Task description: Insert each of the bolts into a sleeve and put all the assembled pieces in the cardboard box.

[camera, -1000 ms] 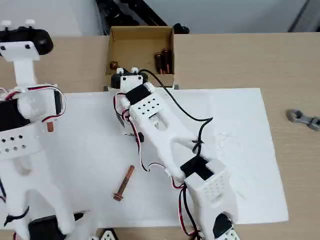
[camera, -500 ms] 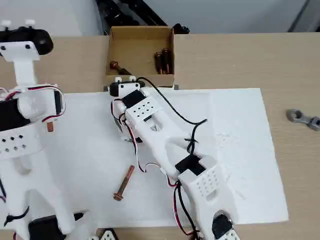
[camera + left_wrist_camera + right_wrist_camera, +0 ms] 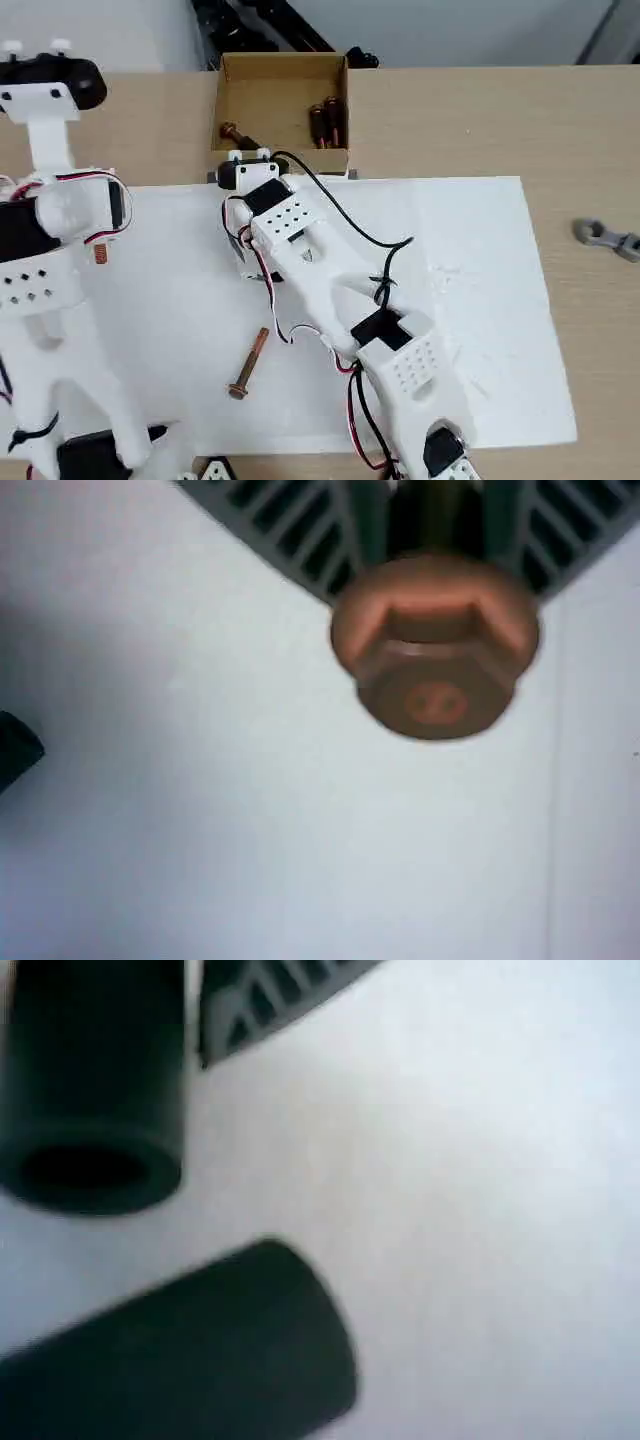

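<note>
My left gripper (image 3: 435, 520) is shut on a copper bolt (image 3: 435, 665), whose hex head points at the camera. From above, that bolt (image 3: 100, 254) hangs at the left arm's tip over the white paper's left edge. My right arm (image 3: 290, 215) stretches to just short of the cardboard box (image 3: 280, 62). Its wrist camera looks at two black sleeves, one held end-on (image 3: 90, 1110) in the gripper and one lying across (image 3: 180, 1360) on the paper. A loose bolt (image 3: 248, 365) lies on the paper near the front. In the box are sleeved bolts at the right wall (image 3: 327, 122) and one at the left corner (image 3: 232, 131).
The white paper (image 3: 470, 300) covers most of the wooden table. A small metal wrench (image 3: 605, 237) lies on bare wood at the far right. The right half of the paper holds nothing.
My right arm has drawn back from the box's front edge toward the left, uncovering more of the sleeved bolt in the box's left corner. The left arm has kept still with its bolt.
</note>
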